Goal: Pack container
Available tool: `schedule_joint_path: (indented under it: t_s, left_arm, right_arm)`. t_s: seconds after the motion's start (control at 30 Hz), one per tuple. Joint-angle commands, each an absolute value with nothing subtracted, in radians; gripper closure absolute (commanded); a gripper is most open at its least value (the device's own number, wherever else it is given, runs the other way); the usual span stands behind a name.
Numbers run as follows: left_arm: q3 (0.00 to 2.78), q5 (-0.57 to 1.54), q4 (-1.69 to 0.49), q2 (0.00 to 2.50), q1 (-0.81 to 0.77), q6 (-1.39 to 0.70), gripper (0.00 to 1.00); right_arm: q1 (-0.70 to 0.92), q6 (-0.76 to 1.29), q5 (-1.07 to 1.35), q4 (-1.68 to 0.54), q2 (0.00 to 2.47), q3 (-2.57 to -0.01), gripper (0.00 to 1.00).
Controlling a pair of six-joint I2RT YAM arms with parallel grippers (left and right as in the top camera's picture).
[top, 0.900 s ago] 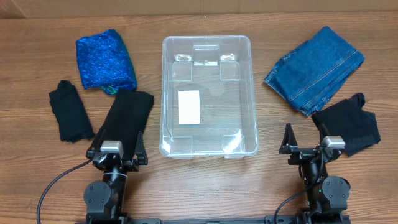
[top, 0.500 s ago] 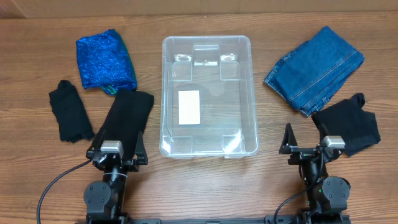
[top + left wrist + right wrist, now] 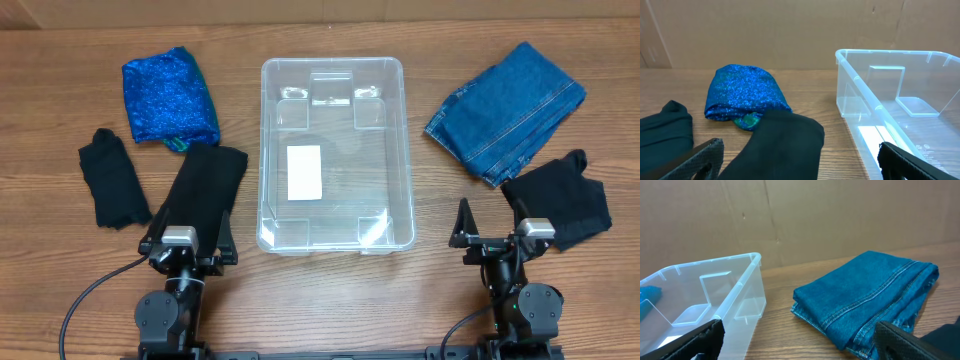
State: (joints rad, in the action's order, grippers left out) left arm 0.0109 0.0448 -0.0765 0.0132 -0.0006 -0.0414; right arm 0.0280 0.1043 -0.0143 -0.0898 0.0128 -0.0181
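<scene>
The left gripper (image 3: 192, 225) and the right gripper (image 3: 492, 218) are both held with jaws spread wide, and nothing is gripped. The clear plastic container (image 3: 335, 215) is set upright between them, just ahead: right of the left gripper, left of the right.

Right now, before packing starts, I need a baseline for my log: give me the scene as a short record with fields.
container: clear bin, centre, nothing packed inside; white label on its base
left side: sparkly blue garment, small black garment, long black garment
right side: folded jeans, black cloth
left pincer: open, holding nothing, over the long black garment's near end
right pincer: open, holding nothing
</scene>
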Motion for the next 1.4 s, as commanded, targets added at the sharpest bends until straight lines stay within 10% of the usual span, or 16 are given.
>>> schedule_joint_path:
  t_s: [0.0, 1.37]
  left_arm:
    - [0.005, 0.038, -0.074, 0.006, -0.007, -0.022, 0.0]
    - [0.313, 0.016, -0.125, 0.153, -0.007, -0.134, 0.0]
  right_arm:
    - [0.035, 0.104, -0.014, -0.084, 0.003, -0.008, 0.0]
    - [0.03, 0.292, -0.166, -0.204, 0.212, -0.286, 0.0]
